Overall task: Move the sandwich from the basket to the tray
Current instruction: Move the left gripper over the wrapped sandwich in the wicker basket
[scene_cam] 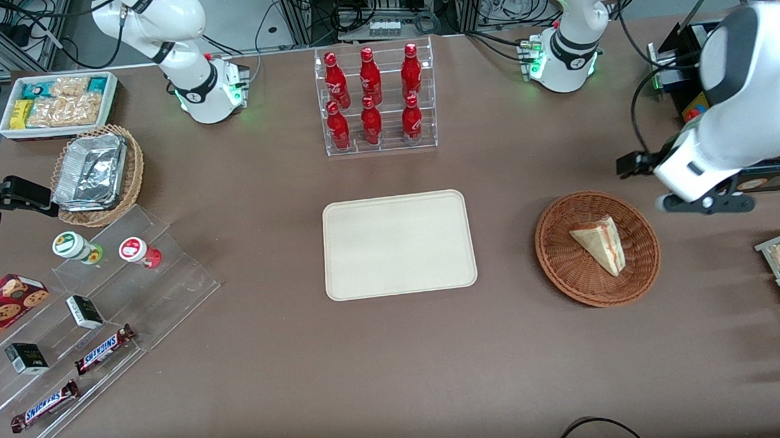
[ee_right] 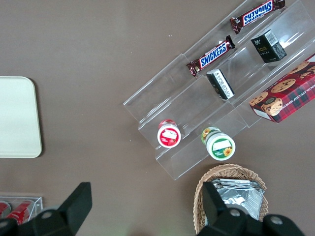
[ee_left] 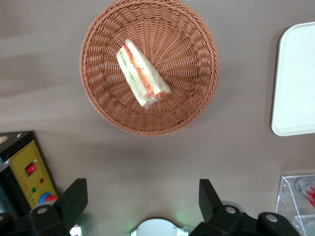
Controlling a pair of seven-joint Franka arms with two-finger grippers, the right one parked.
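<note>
Gripper [ee_left: 142, 199]: nearest to your wrist camera; you see its fingers [ee_left: 74, 199] spread wide with nothing between them, high above the table [scene_cam: 398, 365], apart from the basket.
Basket [scene_cam: 639, 269]: toward your working arm's end, beside the tray.
Sandwich [scene_cam: 601, 242]: it lies inside the basket, untouched.
Tray [scene_cam: 398, 245]: bare, at table middle, nearer the front camera than the bottle rack [scene_cam: 377, 99].

Robotics lab with mock shop display.
Cable-strewn equipment racks [scene_cam: 379, 6] edge a brown table [scene_cam: 398, 365] holding 6 red bottles [scene_cam: 371, 96] in an acrylic rack.
</note>
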